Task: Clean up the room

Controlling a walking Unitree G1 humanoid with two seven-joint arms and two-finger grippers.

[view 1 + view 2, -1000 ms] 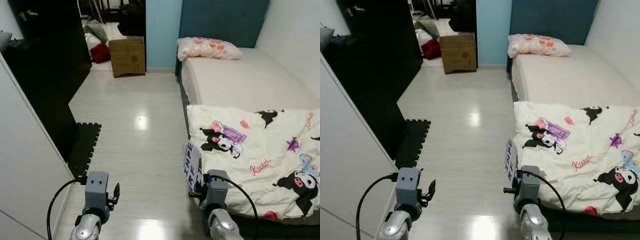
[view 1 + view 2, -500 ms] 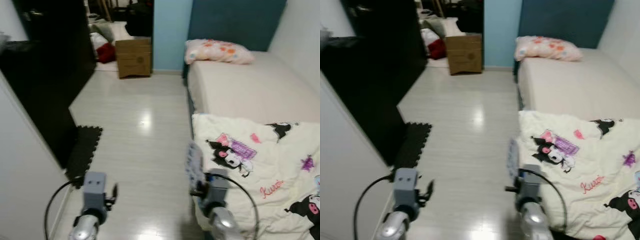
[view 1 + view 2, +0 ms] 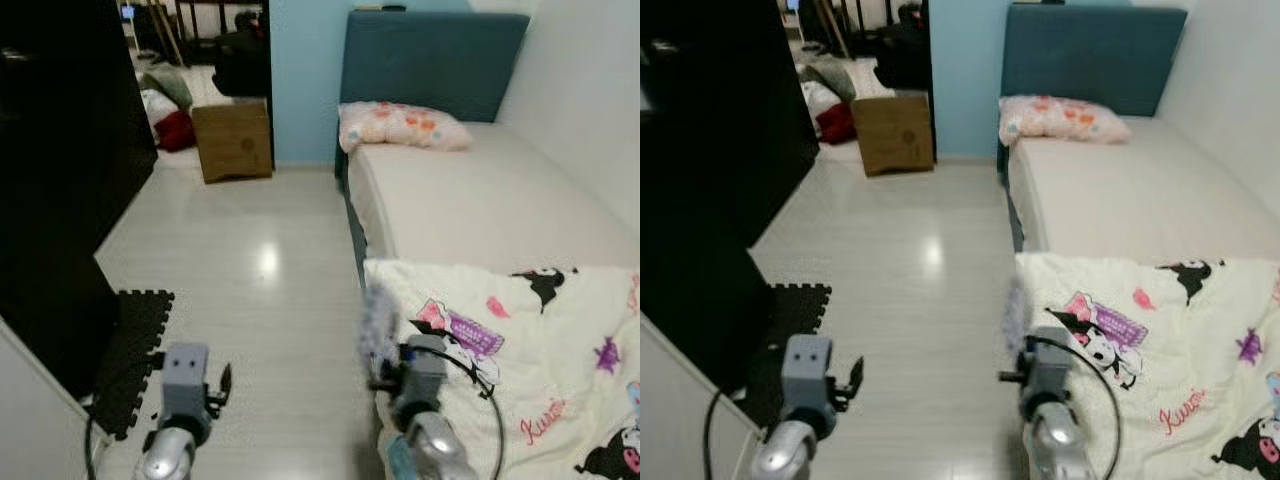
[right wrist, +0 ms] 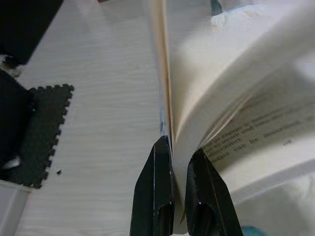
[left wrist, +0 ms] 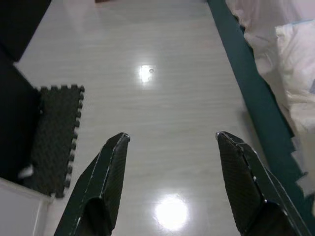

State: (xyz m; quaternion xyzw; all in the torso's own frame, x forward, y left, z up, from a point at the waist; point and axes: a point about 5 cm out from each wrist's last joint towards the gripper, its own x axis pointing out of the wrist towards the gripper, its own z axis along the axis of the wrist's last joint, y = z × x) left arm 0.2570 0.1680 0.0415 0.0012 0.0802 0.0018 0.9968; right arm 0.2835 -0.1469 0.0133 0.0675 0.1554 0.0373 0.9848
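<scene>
Book sits pinched in the right pincer beside the bed's near edge; left pincer gapes wide, empty. Best carried level so the loose pages don't slip.

Our both arms low in frame, silver forearms rising from bottom edge in head views. Our left end effector at lower left of head views, fingers spread wide apart, nothing between them, pointed forward and down. Our right end effector at lower centre-right of head views, black cable looping off wrist; fingers pinched close together on open book, pages fanning out past fingertips.
</scene>
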